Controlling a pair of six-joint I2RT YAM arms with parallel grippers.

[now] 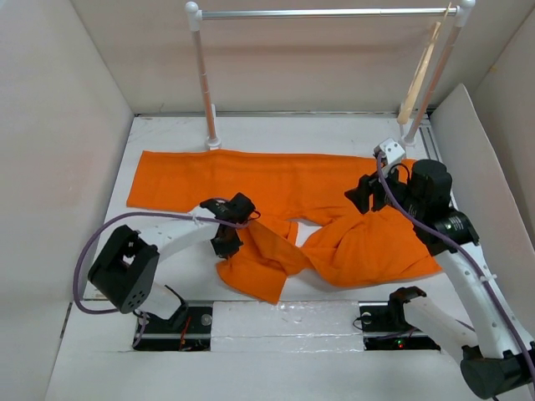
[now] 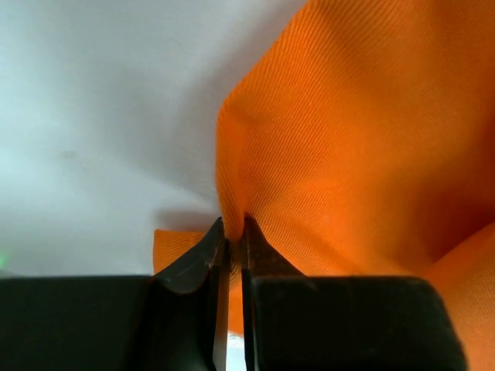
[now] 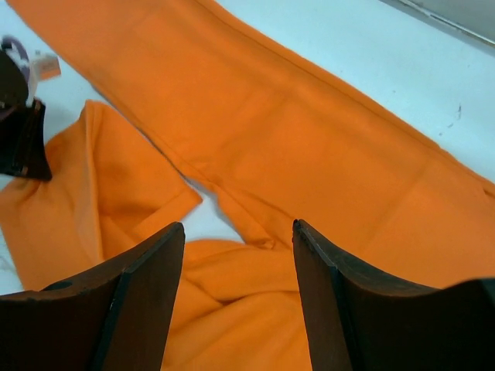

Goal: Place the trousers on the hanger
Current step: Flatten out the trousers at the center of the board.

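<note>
The orange trousers (image 1: 276, 188) lie on the white table, one leg flat along the back and the other bunched and folded toward the front. My left gripper (image 1: 232, 238) is shut on a raised fold of the trousers (image 2: 348, 139); in the left wrist view the cloth is pinched between the left gripper's (image 2: 233, 224) tips. My right gripper (image 1: 358, 200) hovers open above the crumpled right part of the trousers (image 3: 294, 139), and the right gripper (image 3: 238, 226) has nothing between its fingers. The pale wooden hanger (image 1: 420, 75) hangs at the right end of the rail.
A rack with white posts and a silver bar (image 1: 326, 12) stands at the back of the table. Pale walls enclose the left, back and right sides, with a slanted white panel (image 1: 476, 142) at the right. The left gripper (image 3: 22, 139) shows in the right wrist view.
</note>
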